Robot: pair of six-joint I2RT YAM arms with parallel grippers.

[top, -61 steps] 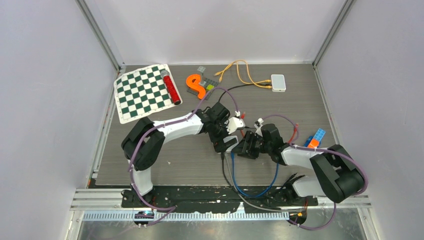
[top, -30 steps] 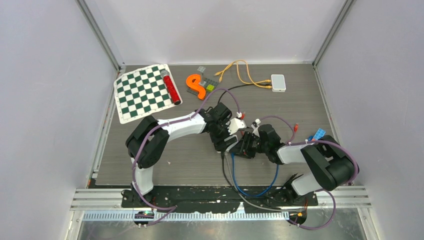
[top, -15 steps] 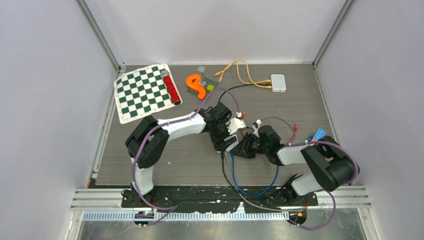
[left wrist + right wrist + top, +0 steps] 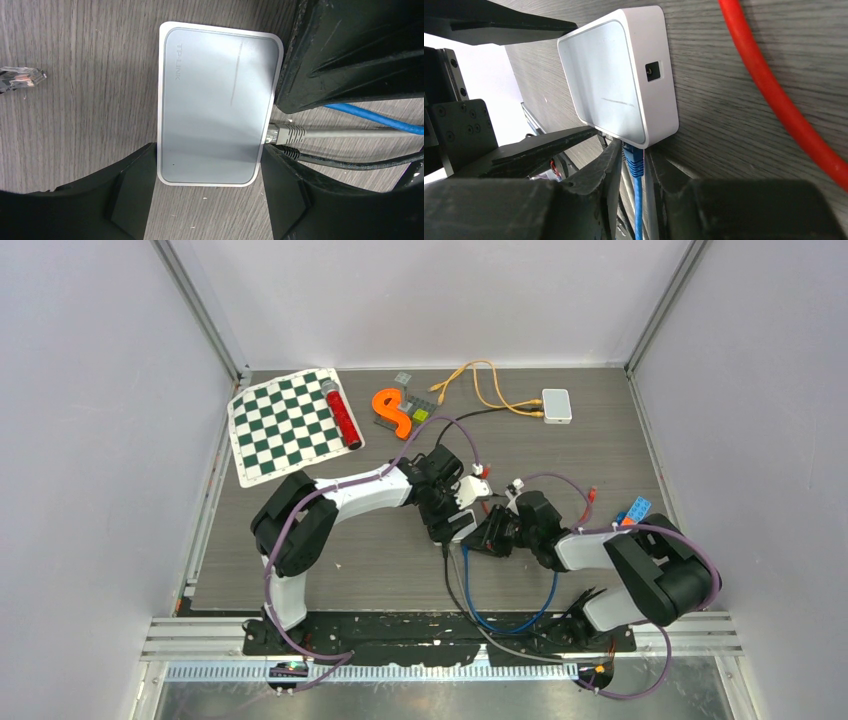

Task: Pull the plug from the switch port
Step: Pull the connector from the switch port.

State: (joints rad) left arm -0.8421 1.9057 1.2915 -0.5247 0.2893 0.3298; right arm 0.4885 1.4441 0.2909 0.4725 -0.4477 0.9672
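The white switch [image 4: 215, 100] lies flat on the wooden table, and my left gripper [image 4: 207, 167] is shut on its two long sides near one end. A blue plug [image 4: 634, 160] sits in a port on the switch [image 4: 619, 80]. My right gripper [image 4: 634, 152] has closed around that plug, one finger pressed on each side of it. A grey plug [image 4: 285, 134] and a black one [image 4: 290, 152] sit in neighbouring ports. In the top view both grippers [image 4: 455, 525] [image 4: 482, 537] meet at mid-table and hide the switch.
A red cable [image 4: 769, 100] runs beside the switch, and a loose clear plug [image 4: 22, 77] lies to one side. The blue cable [image 4: 500, 618] loops toward the near edge. At the back are a second switch [image 4: 556, 405] with orange cable [image 4: 480, 380], a chessboard [image 4: 290, 425] and an orange piece [image 4: 392, 412].
The right arm has slid left toward the switch, and its jaws have narrowed onto the blue plug. The left gripper has closed on the switch.
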